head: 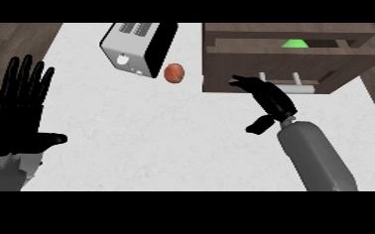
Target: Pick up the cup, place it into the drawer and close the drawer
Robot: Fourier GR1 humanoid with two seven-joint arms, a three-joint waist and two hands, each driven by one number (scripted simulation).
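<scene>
So the green cup (294, 43) is already sitting inside the drawer (278, 59), just past the right hand (267, 96), so the pick-and-place part looks done to me. What's left is shutting it: the drawer is pulled out. The right hand has its fingers stretched out straight, holding nothing, fingertips right at the drawer front beside the handle (293, 86), so I'd guess it's lined up to push. Off to its left are a small reddish-orange egg-shaped thing (174, 73) and a toaster (139, 48) on the white counter (147, 129). The left hand (26, 109) rests open, fingers up, at the far left edge.
</scene>
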